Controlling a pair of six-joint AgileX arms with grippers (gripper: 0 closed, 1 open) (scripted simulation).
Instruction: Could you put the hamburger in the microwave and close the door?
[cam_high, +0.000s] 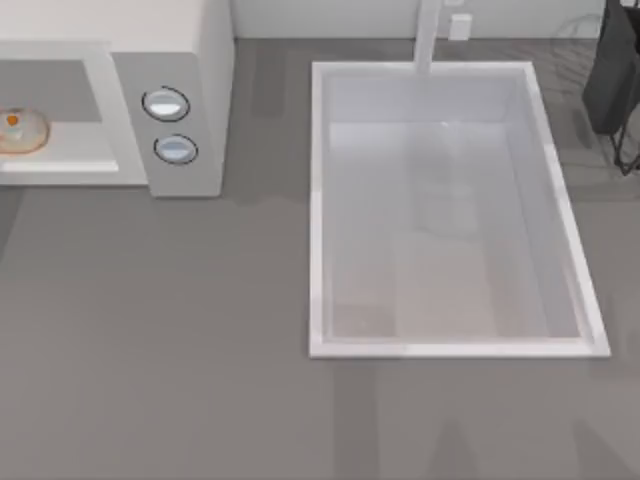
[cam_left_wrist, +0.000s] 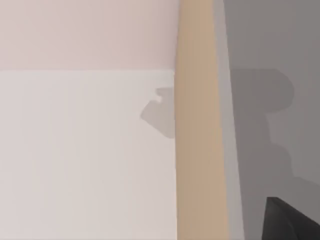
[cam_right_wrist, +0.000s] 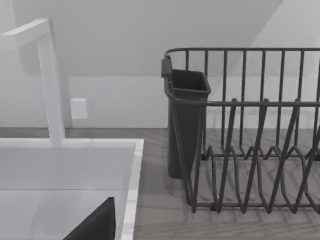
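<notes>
At the far left of the top view I see the hamburger (cam_high: 20, 130) already resting on the floor of the microwave (cam_high: 190, 60) cavity, beside the two knobs (cam_high: 166, 104), so I judge the placing done and only the door left to swing shut; I cannot make out the door itself. My left wrist camera faces a pale panel and a tan strip (cam_left_wrist: 197, 120), and I cannot tell whether that pincer is wide or narrow. Further right lie the sink (cam_high: 320, 200) and dish rack (cam_right_wrist: 250, 125); the right pincer's state I cannot tell either.
</notes>
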